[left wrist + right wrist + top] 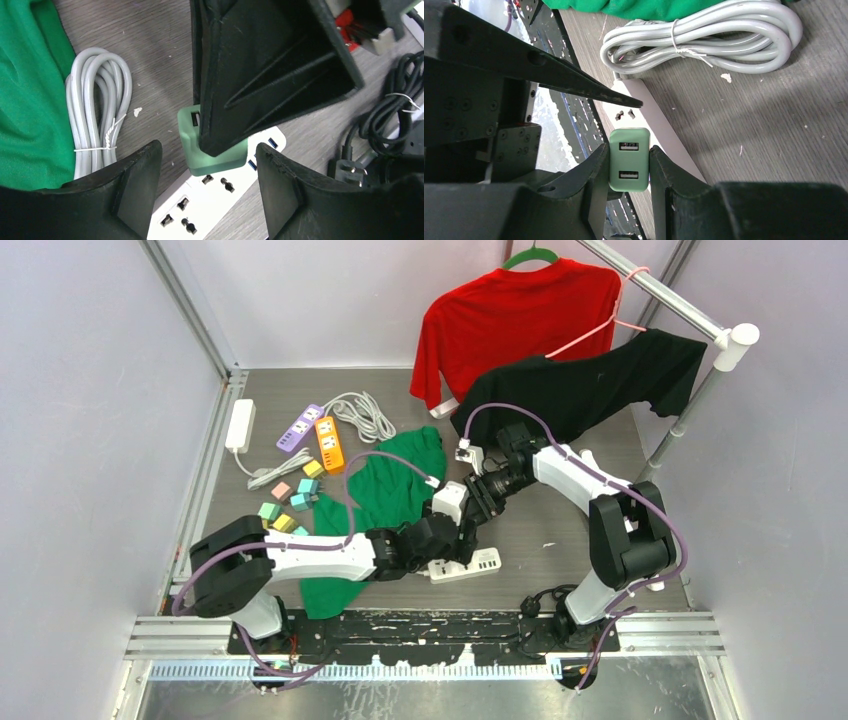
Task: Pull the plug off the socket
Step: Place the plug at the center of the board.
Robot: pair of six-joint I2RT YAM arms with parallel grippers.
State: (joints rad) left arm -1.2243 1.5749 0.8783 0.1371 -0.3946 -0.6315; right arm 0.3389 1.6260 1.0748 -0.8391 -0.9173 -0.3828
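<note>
A white power strip (470,566) lies on the table near the front; it also shows in the left wrist view (200,205) and the right wrist view (656,117). A mint-green USB plug (628,160) is held in the air above it; its prongs are hidden. My right gripper (629,167) is shut on the plug, a finger (591,172) pressed on each side. My left gripper (207,170) is open, its fingers (135,170) wide apart on either side of the strip, just before the plug. In the top view both grippers (468,525) meet over the strip and hide the plug.
The strip's coiled grey cord (95,110) lies by a green shirt (385,490). A black cable and plug (385,120) lie to the right. Purple (298,427), orange (329,443) and white (240,425) strips and several coloured plugs (290,502) are at far left. Red (510,320) and black shirts hang behind.
</note>
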